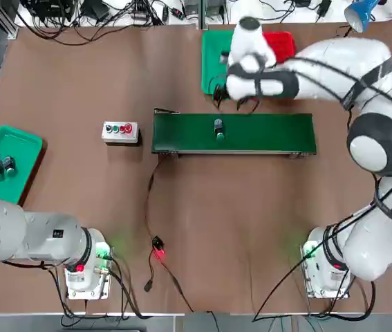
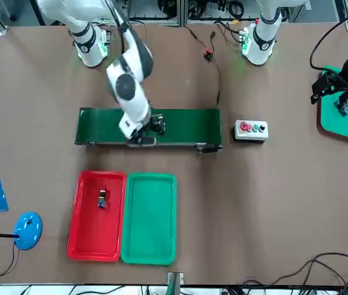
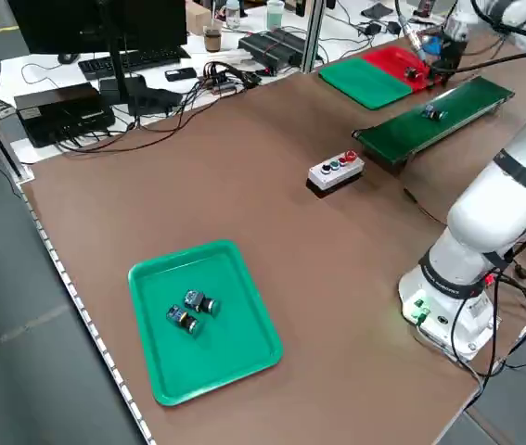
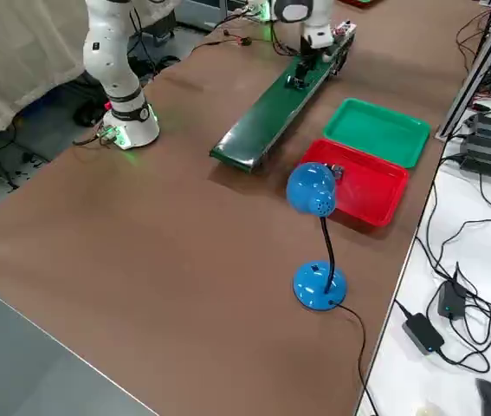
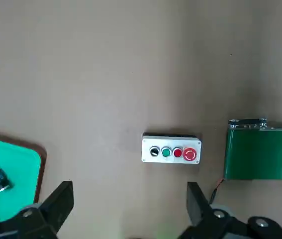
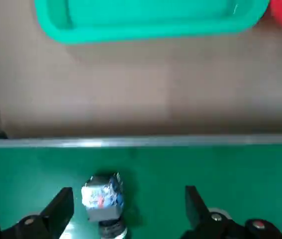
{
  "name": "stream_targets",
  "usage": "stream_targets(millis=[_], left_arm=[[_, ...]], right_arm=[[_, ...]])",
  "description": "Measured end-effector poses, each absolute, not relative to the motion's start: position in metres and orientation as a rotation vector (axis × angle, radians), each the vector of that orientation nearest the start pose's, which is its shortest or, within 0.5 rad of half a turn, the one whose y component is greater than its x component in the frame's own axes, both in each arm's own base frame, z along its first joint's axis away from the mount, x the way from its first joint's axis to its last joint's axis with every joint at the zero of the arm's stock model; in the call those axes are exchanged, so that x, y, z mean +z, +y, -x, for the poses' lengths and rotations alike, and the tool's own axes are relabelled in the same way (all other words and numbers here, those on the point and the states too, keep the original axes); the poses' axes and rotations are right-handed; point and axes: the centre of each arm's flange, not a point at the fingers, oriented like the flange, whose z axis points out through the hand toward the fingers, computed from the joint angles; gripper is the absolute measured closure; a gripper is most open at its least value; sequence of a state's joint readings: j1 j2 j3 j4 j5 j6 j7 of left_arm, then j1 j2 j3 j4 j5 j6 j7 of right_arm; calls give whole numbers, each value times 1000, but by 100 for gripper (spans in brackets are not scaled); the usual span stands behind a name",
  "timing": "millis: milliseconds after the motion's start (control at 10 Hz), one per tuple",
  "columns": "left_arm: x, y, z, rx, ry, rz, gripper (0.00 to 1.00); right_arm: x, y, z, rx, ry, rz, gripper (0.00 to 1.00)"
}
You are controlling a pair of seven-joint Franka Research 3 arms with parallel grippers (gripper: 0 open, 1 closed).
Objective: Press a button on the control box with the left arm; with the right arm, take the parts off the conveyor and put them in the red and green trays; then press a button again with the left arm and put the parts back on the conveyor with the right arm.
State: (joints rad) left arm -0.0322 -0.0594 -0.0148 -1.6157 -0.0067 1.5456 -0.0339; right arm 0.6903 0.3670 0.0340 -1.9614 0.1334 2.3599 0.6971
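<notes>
The grey control box [image 1: 121,131] with its coloured buttons lies left of the green conveyor [image 1: 265,135]. One small part [image 1: 218,128] sits on the belt. My right gripper [image 6: 126,214] hangs open just above the belt, and the part [image 6: 102,196] lies between its fingers, nearer one of them. The red tray [image 2: 88,230] holds one part [image 2: 102,198]; the green tray [image 2: 150,221] beside it shows nothing inside. My left gripper [image 5: 128,209] is open, raised at the table's left side, with the control box [image 5: 171,149] well ahead of it.
A second green tray [image 3: 235,343] at the left edge holds two parts [image 3: 193,311]. A blue desk lamp [image 4: 314,195] stands beyond the red tray. Cables and a small lit plug [image 1: 158,250] lie between the arm bases.
</notes>
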Motion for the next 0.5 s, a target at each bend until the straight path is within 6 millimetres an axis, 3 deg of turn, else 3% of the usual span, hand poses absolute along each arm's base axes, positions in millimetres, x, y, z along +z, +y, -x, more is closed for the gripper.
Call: stream_targets(millis=[200, 500], left_arm=[[633, -26, -533, 19, 21, 3147, 0], [632, -26, -534, 23, 21, 3147, 0]], right_arm=[[282, 425, -435, 65, 126, 3036, 1], [287, 440, -423, 12, 117, 3005, 1]])
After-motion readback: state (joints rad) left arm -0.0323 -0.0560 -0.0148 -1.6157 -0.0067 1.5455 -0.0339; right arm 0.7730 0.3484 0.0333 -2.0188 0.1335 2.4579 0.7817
